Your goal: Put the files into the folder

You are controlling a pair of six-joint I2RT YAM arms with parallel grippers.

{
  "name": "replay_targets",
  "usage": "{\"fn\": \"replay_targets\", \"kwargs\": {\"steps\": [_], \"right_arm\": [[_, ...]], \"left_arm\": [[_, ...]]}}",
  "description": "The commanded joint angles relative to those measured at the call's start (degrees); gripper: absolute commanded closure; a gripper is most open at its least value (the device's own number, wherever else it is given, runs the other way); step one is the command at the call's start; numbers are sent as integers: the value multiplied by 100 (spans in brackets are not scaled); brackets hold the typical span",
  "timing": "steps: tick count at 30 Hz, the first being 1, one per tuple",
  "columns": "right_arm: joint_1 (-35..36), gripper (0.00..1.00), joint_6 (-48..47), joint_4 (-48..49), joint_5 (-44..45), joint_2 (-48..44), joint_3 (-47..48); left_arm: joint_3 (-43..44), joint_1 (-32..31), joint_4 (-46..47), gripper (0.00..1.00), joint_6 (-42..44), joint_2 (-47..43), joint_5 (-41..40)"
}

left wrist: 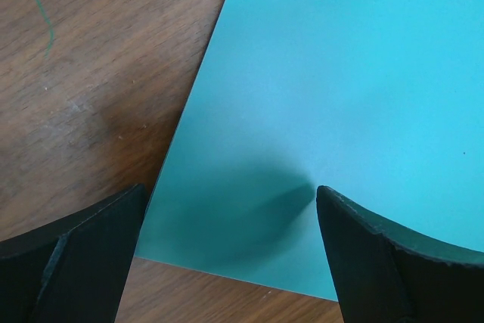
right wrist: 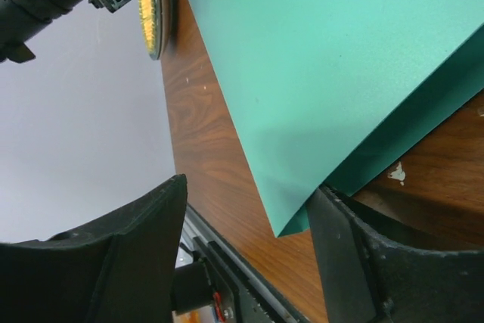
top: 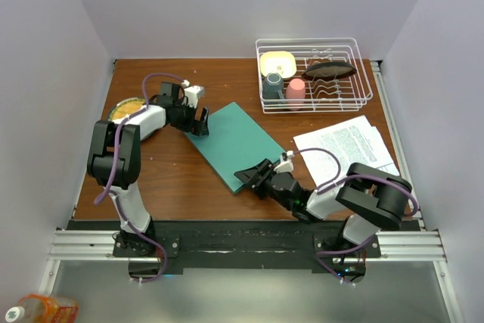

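The teal-green folder (top: 236, 141) lies shut in the middle of the brown table, turned at an angle. It also shows in the left wrist view (left wrist: 340, 73) and the right wrist view (right wrist: 318, 51). My left gripper (top: 198, 122) is open over its far-left corner, with the corner between the fingers (left wrist: 229, 194). My right gripper (top: 249, 175) is open at the near corner (right wrist: 253, 191). One of its fingers (right wrist: 363, 262) touches the edge where the upper leaf lifts slightly off the lower. The files (top: 348, 145), white printed sheets, lie on the table to the right of the folder.
A white wire dish rack (top: 314, 73) at the back right holds a yellow bowl, a grey cup, a pink cup and a dark item. A plate with yellow contents (top: 125, 107) sits at the left behind my left arm. A metal rail runs along the table's near edge.
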Motion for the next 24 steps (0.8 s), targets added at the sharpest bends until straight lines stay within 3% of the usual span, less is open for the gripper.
{"fn": "replay_targets", "kwargs": {"steps": [1, 3, 4, 6, 7, 10, 14, 17, 20, 24], "right_arm": [[-22, 39, -426, 584, 449, 132, 192], [-14, 43, -812, 575, 494, 142, 342], [-14, 57, -979, 497, 485, 90, 412], [-5, 71, -1428, 33, 564, -103, 719], [13, 80, -1577, -657, 616, -209, 850], [100, 84, -2288, -1443, 976, -613, 1273], [477, 100, -3525, -2569, 1687, -1018, 1843], [872, 100, -4308, -3562, 2522, -1194, 2248], [1285, 100, -5204, -4099, 3190, -1177, 2564], [1840, 100, -6261, -4985, 4095, -668, 3206]], "left_arm": [[4, -106, 1, 1, 177, -212, 146], [21, -159, -130, 1, 230, -212, 208], [30, -212, -183, 1, 247, -230, 313], [100, -256, -428, 1, 344, -239, 541], [153, -282, -560, 1, 396, -256, 760], [337, -291, -983, 1, 555, -431, 999], [872, -125, -1580, 0, 643, -757, 1052], [1890, 576, -2194, 0, 355, -1029, 1385], [3540, 1307, -3071, 0, 352, -951, 1676], [3740, 1563, -3594, 0, 634, -1134, 1720]]}}
